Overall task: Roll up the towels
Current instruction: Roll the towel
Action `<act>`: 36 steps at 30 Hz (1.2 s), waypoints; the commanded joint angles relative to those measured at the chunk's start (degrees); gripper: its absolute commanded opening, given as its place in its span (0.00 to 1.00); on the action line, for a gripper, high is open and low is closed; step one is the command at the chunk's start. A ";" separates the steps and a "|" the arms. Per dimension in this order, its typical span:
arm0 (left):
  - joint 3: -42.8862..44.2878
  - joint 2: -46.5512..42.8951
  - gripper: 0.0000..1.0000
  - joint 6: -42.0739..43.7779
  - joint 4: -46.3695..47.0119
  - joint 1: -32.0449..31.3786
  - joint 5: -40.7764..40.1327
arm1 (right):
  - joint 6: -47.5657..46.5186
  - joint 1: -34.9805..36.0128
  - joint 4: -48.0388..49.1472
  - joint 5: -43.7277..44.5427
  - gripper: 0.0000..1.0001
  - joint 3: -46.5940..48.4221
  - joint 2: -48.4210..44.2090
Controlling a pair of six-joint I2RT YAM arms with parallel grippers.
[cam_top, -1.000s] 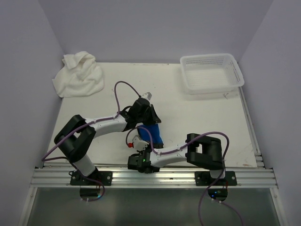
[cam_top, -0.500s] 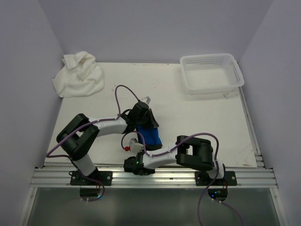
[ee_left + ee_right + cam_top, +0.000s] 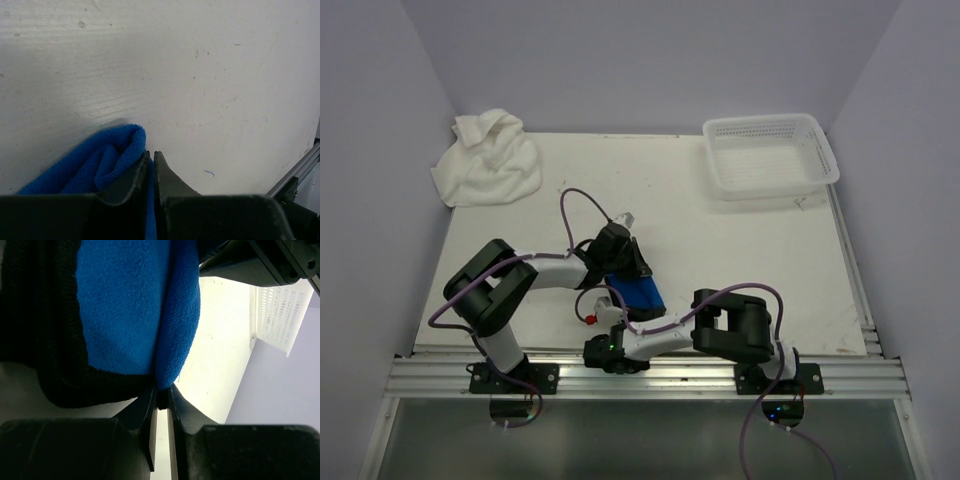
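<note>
The small blue towel lies folded into a thick bundle near the front edge of the table, between the two arms. The left gripper has its jaws pressed almost together with a thin strip of blue cloth between them. The right gripper meets the bundle's folded edge with only a narrow slit between its jaws; whether it pinches the cloth cannot be told. The larger white towel sits crumpled in the far left corner, well apart from the white perforated basket at the far right

Blue towel near-centre — white towel far-left, basket far-right.
</note>
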 commanded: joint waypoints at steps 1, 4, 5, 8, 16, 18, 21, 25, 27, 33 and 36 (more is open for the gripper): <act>-1.80 1.10 0.11 1.31 3.65 0.49 -0.55 | 3.09 0.52 0.39 -0.11 0.15 0.38 -2.67; -2.06 1.19 0.11 1.23 4.09 0.67 -0.63 | 3.36 0.79 0.65 -0.99 0.22 -0.41 -4.78; -2.15 1.19 0.11 1.14 4.27 0.76 -0.72 | 3.45 0.88 0.83 -1.34 0.24 -0.84 -5.40; -2.15 1.10 0.10 1.14 4.44 0.93 -0.81 | 3.62 1.49 1.53 -2.83 0.33 -1.90 -7.51; -2.41 0.67 0.10 1.05 4.97 1.11 -0.98 | 5.29 3.69 4.33 -7.57 0.40 -5.94 -15.50; -2.77 0.40 0.10 1.05 5.49 1.11 -0.98 | 5.38 3.69 6.36 -10.38 0.40 -8.75 -20.33; -3.29 0.05 0.10 0.96 5.67 1.11 -0.90 | 5.56 3.78 11.10 -13.90 0.40 -12.79 -28.04; -3.64 -0.48 0.10 1.14 5.67 1.02 -1.16 | 5.73 3.60 17.87 -17.59 0.41 -17.54 -37.03; -3.73 -0.57 0.10 1.31 5.59 1.11 -1.16 | 5.99 3.43 20.15 -18.82 0.41 -20.44 -40.72; -3.73 -0.65 0.10 1.66 5.67 1.11 -1.25 | 7.57 -1.48 27.10 -23.04 0.34 -26.77 -50.48; -3.82 -0.65 0.10 1.84 5.67 1.02 -1.25 | 9.15 -7.28 31.84 -29.10 0.30 -30.63 -55.49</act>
